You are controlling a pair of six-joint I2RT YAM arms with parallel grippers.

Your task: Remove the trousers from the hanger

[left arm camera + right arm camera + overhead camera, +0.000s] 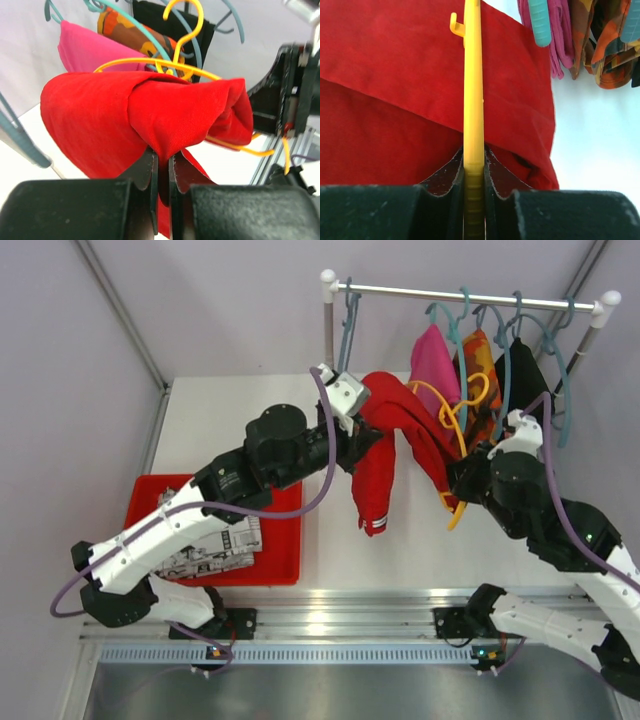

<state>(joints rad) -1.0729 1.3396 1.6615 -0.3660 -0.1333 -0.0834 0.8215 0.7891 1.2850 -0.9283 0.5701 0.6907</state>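
The red tray (285, 562) with the black-and-white trousers (215, 550) in it is only caught from overhead, well back behind the left claw (160, 167). Close up, that claw is seen pinched shut on a fold of the red trousers (100, 115), bunched right above its tips. The right claw (473, 172) is clamped tight on the yellow hanger (473, 90), with red cloth draped just past it. Pink trousers (85, 50), orange camo trousers (130, 34) and black trousers (150, 17) are hung farther beyond.

A red tray (283, 552) sits on the white table (400, 552).
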